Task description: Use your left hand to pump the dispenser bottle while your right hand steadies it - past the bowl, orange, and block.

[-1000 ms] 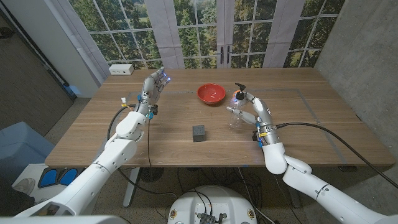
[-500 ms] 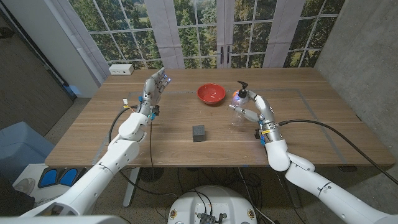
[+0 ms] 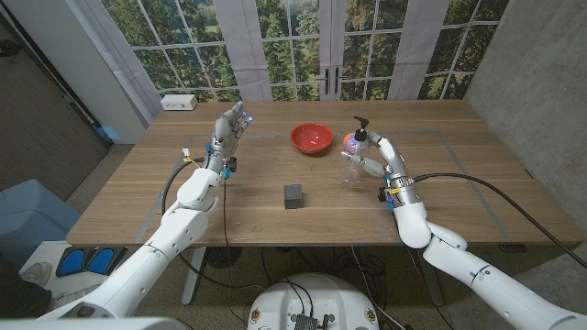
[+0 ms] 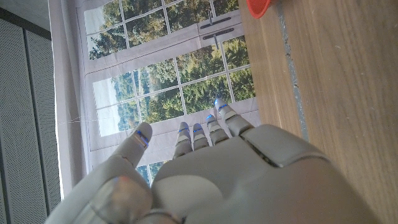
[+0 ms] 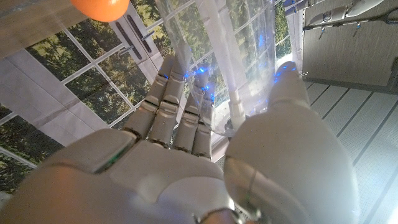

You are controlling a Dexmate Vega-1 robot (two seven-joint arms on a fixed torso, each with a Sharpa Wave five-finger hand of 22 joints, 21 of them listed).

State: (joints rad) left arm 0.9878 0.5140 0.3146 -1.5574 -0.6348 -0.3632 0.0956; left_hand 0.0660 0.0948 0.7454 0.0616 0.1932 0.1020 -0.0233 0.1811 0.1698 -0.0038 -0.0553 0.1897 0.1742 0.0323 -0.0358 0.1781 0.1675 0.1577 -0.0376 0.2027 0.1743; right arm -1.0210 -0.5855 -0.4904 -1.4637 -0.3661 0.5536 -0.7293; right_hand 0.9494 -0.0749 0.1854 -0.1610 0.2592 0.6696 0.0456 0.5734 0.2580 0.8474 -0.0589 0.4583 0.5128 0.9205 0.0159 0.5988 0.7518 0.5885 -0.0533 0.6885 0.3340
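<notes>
The clear dispenser bottle [image 3: 360, 137] with a black pump stands right of the red bowl [image 3: 311, 137], and the orange [image 3: 348, 140] sits just behind it. My right hand [image 3: 375, 158] grips the bottle's body from the right. In the right wrist view the fingers [image 5: 174, 106] and thumb wrap the clear bottle [image 5: 214, 43], with the orange [image 5: 99, 6] beyond. My left hand [image 3: 229, 125] is raised over the table's left side, well left of the bowl, with its fingers apart and nothing in it. The dark block [image 3: 293, 195] lies nearer me, in the middle of the table.
A white box [image 3: 178, 103] lies at the table's far left corner. Windows and a door stand behind the table [image 3: 477, 183]. The left wrist view looks past my straight-fingered left hand [image 4: 211, 174] to the bowl's rim [image 4: 259, 6].
My right hand has shifted farther from me and slightly right with the bottle, which now stands more upright. The left hand has barely moved.
</notes>
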